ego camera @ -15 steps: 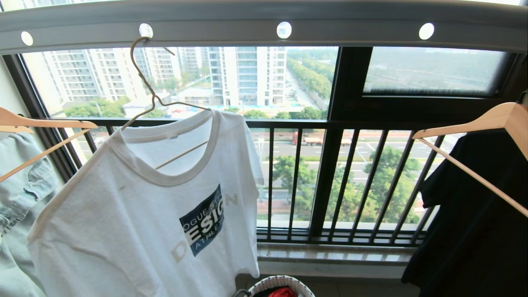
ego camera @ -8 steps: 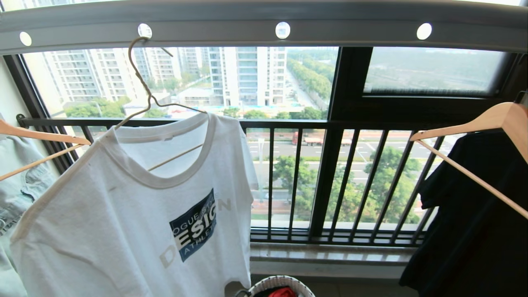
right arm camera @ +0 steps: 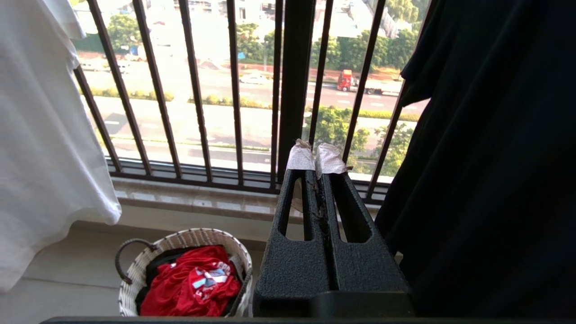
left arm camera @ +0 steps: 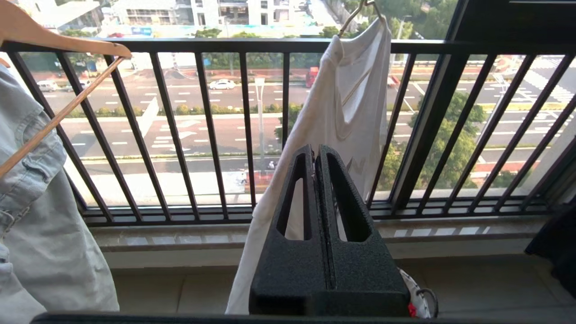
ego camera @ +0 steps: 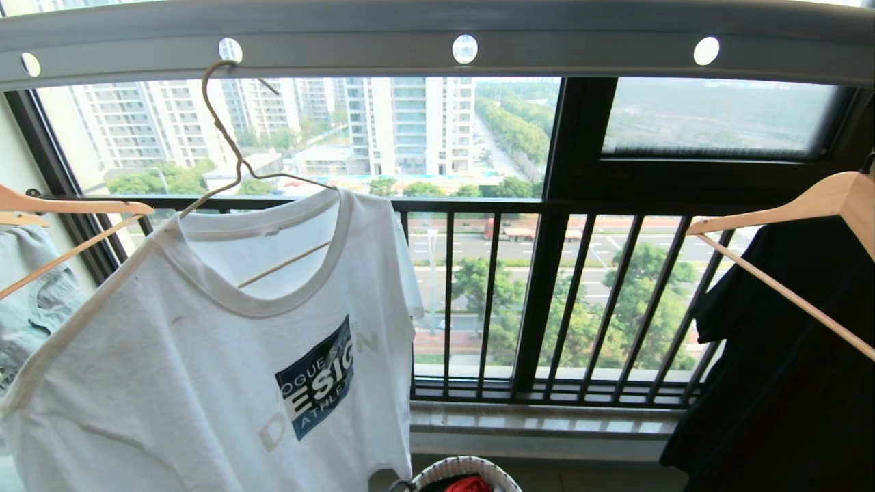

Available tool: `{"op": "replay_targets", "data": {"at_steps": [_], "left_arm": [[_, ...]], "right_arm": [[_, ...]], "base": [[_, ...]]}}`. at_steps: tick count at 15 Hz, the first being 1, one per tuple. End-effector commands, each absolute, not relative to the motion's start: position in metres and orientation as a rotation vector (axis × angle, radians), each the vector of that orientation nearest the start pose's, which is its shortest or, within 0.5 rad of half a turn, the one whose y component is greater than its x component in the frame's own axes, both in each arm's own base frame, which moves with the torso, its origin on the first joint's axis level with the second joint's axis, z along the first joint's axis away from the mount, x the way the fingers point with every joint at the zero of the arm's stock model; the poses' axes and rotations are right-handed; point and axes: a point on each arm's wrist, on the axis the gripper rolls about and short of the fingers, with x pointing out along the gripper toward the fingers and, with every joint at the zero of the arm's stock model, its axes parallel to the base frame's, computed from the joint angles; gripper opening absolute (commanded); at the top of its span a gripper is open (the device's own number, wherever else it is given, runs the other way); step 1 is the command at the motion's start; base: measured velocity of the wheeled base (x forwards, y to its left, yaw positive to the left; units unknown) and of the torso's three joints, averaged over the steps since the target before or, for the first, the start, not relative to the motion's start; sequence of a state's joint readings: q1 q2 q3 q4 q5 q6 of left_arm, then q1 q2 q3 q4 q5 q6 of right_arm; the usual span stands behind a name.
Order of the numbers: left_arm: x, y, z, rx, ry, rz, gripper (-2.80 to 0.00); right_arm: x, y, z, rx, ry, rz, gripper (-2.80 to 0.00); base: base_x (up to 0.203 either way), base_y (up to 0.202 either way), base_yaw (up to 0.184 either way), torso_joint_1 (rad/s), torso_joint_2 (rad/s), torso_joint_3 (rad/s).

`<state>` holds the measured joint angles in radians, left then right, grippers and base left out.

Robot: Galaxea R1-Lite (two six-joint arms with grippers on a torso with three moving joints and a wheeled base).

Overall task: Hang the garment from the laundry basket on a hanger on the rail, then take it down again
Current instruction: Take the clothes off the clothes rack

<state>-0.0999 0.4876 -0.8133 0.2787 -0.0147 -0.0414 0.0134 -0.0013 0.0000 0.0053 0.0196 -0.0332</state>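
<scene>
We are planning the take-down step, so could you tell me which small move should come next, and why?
Probably raise the shut left gripper toward the wire hanger: the white T-shirt already hangs from the grey rail, and neither gripper holds anything.

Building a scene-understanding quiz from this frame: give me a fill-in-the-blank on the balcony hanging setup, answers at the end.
1. The white printed T-shirt hangs on a thin cream wire hanger hooked into the grey perforated ____.
2. The small round woven basket holds a ____ cloth.
3. The left gripper and the right gripper are both ____.

Answers: rail; red; shut
</scene>
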Motion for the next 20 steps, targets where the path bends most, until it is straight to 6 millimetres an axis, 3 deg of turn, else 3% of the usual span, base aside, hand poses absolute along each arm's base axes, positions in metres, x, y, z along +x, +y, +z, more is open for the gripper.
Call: {"op": "replay_targets", "data": {"at_steps": [1,4,7,12,13,20], "left_arm": [[-0.004,0.0,0.315,-0.029,0.089,-0.191,-2.8],[-0.009,0.003,0.348,0.031,0.196,-0.385,-2.8],[0.022,-0.011,0.372,0.093,0.309,-0.448,-2.8],[0.075,-0.036,0.387,0.174,0.464,-0.482,-2.8],[0.085,-0.04,0.386,0.199,0.481,-0.484,0.0],[0.16,-0.052,0.382,0.299,0.563,-0.395,0.0]], "right_arm": [[-0.023,0.0,0.075,-0.034,0.004,0.034,-2.8],[-0.023,0.0,0.075,-0.034,0.004,0.034,-2.8],[-0.023,0.0,0.075,-0.034,0.005,0.034,-2.8],[-0.023,0.0,0.075,-0.034,0.005,0.034,-2.8],[-0.023,0.0,0.075,-0.034,0.004,0.034,-2.8],[-0.023,0.0,0.075,-0.034,0.004,0.034,-2.8]], "base": [[0.0,0.0,0.0,0.0,0.0,0.0],[0.0,0.0,0.0,0.0,0.0,0.0],[0.0,0.0,0.0,0.0,0.0,0.0],[0.0,0.0,0.0,0.0,0.0,0.0],[0.0,0.0,0.0,0.0,0.0,0.0],[0.0,0.0,0.0,0.0,0.0,0.0]]}}
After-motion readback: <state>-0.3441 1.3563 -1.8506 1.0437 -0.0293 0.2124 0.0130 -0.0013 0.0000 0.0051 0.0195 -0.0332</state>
